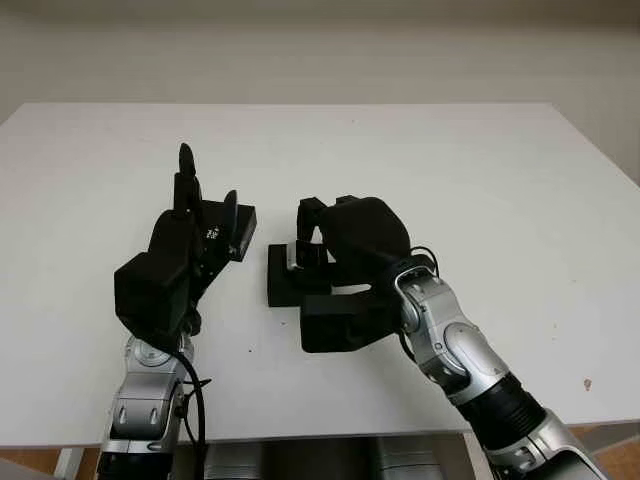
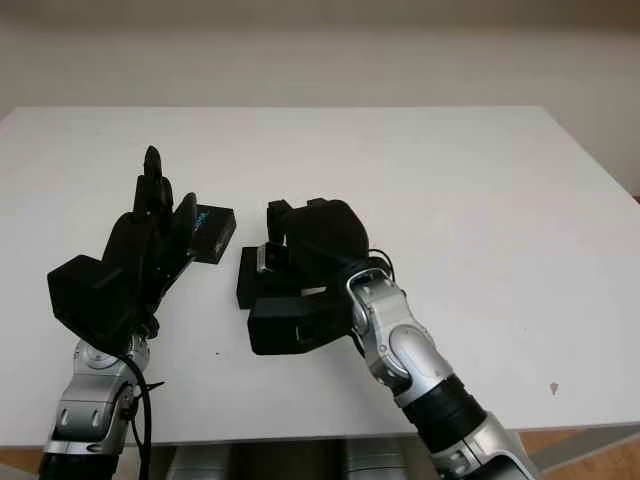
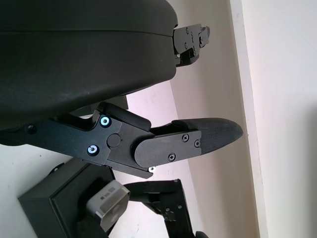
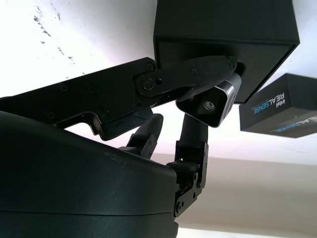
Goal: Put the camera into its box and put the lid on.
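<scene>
Right hand [image 1: 345, 250]: gripping the silver camera [image 4: 210, 103] over the black box [image 1: 285, 280], its shell hiding most of both from the head views. Left hand [image 1: 185, 235]: raised just left of the box, grasping nothing, fingers uncurled. Lid [image 1: 238, 228]: lying beyond, partly hidden by the left hand, on the white table [image 1: 500, 180].

On the white desk [image 1: 480, 170], mid-frame, my right hand [image 1: 345, 250] holds the small silver camera [image 4: 210, 105] over the open black box [image 1: 285, 280]. The black lid [image 1: 238, 231] lies just left, with my open left hand [image 1: 185, 250] beside it.
</scene>
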Robot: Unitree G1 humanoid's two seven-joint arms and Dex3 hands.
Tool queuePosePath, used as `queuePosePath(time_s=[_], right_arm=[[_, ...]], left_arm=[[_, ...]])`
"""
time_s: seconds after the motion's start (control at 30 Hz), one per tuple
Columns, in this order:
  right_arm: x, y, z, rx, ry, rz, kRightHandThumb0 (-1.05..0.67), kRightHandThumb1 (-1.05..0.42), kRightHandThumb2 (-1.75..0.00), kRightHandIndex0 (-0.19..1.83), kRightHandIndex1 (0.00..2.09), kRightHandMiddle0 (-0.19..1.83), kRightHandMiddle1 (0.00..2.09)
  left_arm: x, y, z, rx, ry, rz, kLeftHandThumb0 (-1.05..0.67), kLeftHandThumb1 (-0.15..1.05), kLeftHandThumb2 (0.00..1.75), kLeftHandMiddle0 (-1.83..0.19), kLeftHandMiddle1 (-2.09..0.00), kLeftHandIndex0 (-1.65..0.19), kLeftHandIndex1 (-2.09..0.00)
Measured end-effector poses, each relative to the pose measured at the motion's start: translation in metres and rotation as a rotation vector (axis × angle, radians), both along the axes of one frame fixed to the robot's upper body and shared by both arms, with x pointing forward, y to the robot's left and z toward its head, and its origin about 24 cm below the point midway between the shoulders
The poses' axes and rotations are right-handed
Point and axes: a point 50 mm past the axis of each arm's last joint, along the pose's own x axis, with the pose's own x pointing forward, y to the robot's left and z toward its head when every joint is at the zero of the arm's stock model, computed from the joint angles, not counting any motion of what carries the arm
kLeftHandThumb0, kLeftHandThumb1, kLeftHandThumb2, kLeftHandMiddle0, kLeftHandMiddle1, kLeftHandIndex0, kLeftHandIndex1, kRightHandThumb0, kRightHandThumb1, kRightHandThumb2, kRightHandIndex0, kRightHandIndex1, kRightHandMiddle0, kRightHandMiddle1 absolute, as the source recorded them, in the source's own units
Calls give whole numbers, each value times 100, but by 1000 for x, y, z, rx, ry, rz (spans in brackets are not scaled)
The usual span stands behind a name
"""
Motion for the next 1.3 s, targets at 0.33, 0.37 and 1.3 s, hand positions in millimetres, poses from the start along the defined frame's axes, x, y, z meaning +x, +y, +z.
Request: queuePosePath(time_s=[0.33, 0.37, 1.3], right_arm=[[0, 1, -2, -28, 24, -11, -44, -104, -7, 41, 62, 36, 176], [0, 1, -2, -31, 25, -12, -44, -104, -7, 42, 62, 37, 174], [-13, 3, 11, -146, -40, -17, -67, -98, -5, 16, 5, 17, 65]], left_arm=[[0, 0, 0, 3, 0, 3, -68, 105, 58, 19, 0, 19, 0], [0, 0, 0, 3, 0, 3, -68, 105, 58, 19, 0, 19, 0], [0, -1, 2, 0, -12, 0, -71, 105, 56, 19, 0, 19, 0]])
